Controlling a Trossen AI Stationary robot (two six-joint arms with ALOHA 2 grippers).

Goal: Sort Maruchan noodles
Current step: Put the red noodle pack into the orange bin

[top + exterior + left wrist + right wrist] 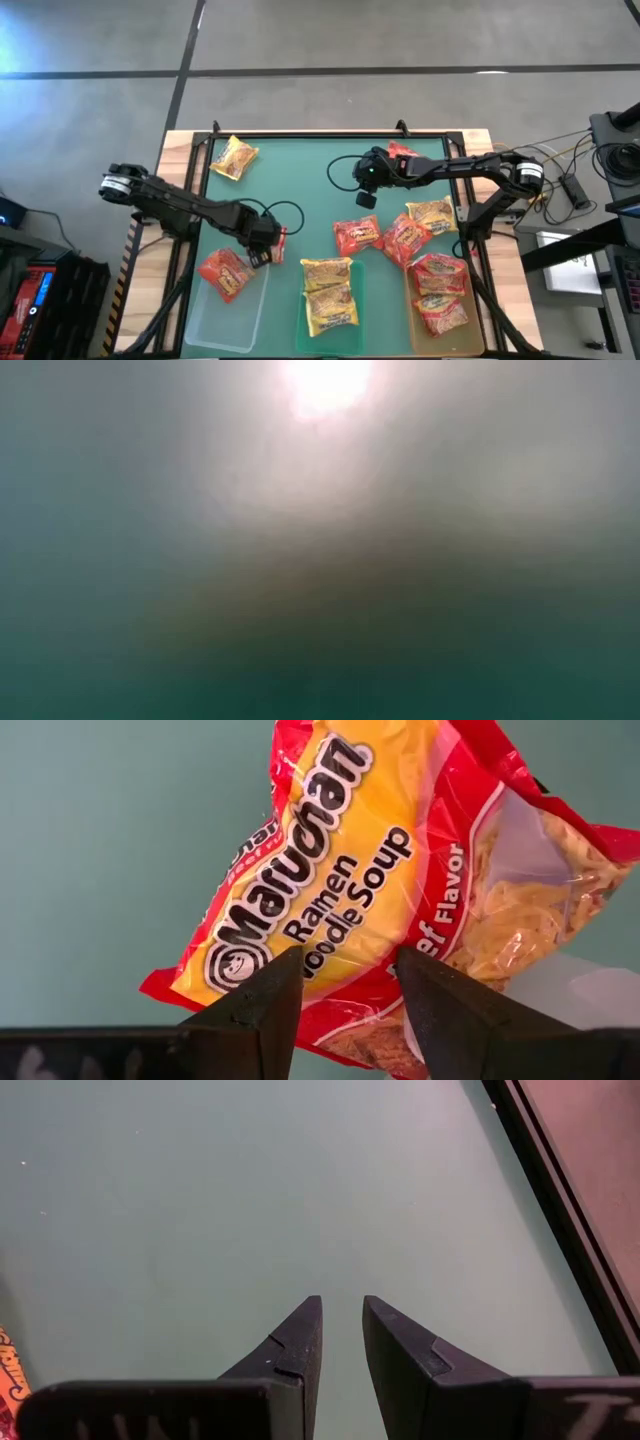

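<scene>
High view: two yellow packets (328, 292) in middle tray (353, 335).

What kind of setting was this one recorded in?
Probably a robotics lab or test bay: a green-topped table with wooden edges on a bare concrete floor, cables and equipment alongside, and noodle packets laid out in trays.

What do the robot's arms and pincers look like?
Both arms are dark, almost black, built of jointed segments. The left arm has a shiny silver joint at its outer end, and so does the right arm. Thin black cables loop beside both. Each pincer has two black, wedge-shaped fingers tapering to points.
</scene>
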